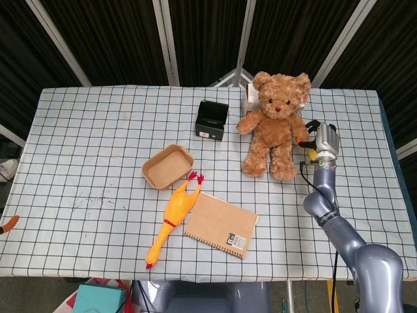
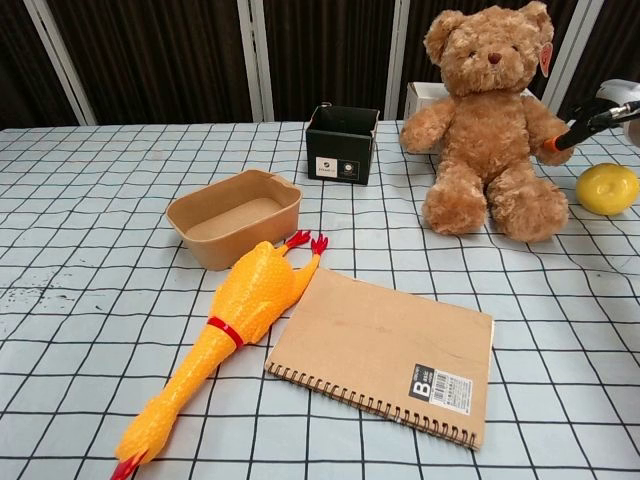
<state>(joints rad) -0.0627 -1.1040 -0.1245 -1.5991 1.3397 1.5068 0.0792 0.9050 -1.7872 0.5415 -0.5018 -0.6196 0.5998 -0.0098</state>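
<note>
A brown teddy bear (image 1: 275,124) (image 2: 488,120) sits upright at the back right of the checked tablecloth. My right hand (image 1: 324,137) (image 2: 605,108) is at the bear's side, its dark fingers closed on the paw nearest it. How the rest of the hand lies is cut off at the edge of the chest view. Only a fingertip of my left hand shows, at the left edge of the head view.
A black open box (image 1: 212,120) (image 2: 342,143) stands left of the bear, a white box (image 2: 418,97) behind it. A brown paper tray (image 2: 234,217), a yellow rubber chicken (image 2: 220,335) and a kraft spiral notebook (image 2: 385,352) lie mid-table. A yellow ball (image 2: 606,187) sits under my right hand.
</note>
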